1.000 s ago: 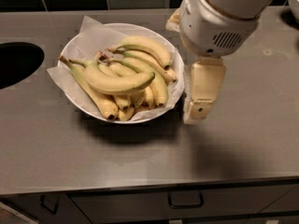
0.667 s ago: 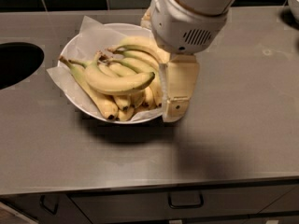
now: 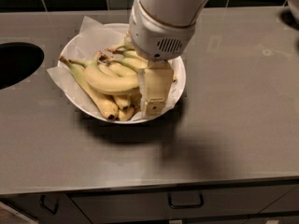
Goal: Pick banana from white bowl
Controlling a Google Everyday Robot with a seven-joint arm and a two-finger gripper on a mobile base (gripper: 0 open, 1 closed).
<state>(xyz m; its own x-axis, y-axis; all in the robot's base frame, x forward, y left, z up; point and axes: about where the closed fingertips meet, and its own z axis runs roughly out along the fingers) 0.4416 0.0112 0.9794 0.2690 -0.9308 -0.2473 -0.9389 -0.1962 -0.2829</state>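
The white bowl [image 3: 79, 42], lined with crinkled white paper, sits on the grey counter left of centre. It holds a bunch of yellow bananas. The plump banana [image 3: 111, 82] lies on top, curving across the bowl, its right end hidden behind the gripper. Slimmer bananas with dark tips [image 3: 96, 98] lie under it. My gripper [image 3: 153, 94] hangs from the white wrist over the right side of the bowl, its cream finger still above the bananas by the near right rim.
A dark round sink opening [image 3: 16, 62] is cut into the counter at far left. Dark tiles run along the back wall. Drawer fronts with handles [image 3: 185, 200] sit below the counter's front edge. A dark object [image 3: 290, 17] shows at the far right.
The arm has moved left from beside the bowl to over its right side. The gripper is now above the bowl and covers the bananas' right ends.
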